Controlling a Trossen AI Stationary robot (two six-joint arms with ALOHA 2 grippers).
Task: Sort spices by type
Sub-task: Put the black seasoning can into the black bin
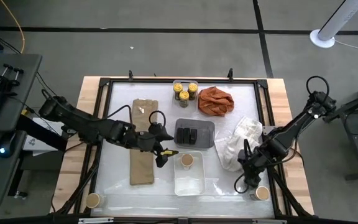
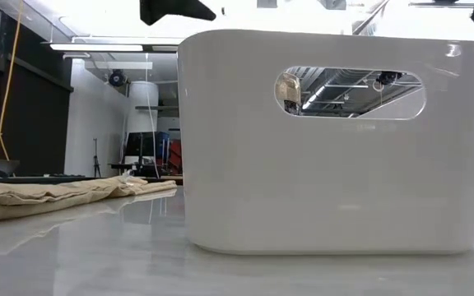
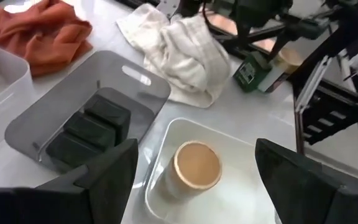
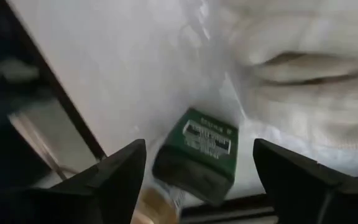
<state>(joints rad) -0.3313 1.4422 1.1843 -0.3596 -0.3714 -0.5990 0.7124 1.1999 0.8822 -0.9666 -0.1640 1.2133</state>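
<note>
My left gripper (image 1: 166, 154) hangs open just left of the white tray (image 1: 189, 180). One tan-topped tub (image 3: 197, 167) stands in that tray, showing between the spread fingers without touching them. Three dark tins (image 3: 89, 127) lie in the grey tray (image 1: 194, 134). Three yellow-lidded jars (image 1: 184, 91) stand in a clear tray at the far edge. My right gripper (image 1: 246, 182) is open, low at the near right corner, beside a second tub (image 1: 261, 193). A green-labelled thing (image 4: 201, 149) shows between its fingers. A third tub (image 1: 93, 200) stands on the white table top at the near left corner.
An orange cloth (image 1: 215, 101) lies far right of the middle. A white cloth (image 1: 241, 143) sits beside the right arm, and a tan cloth (image 1: 143, 143) is spread under the left arm. The white tray's wall (image 2: 327, 164) fills the low view. A black frame edges the table.
</note>
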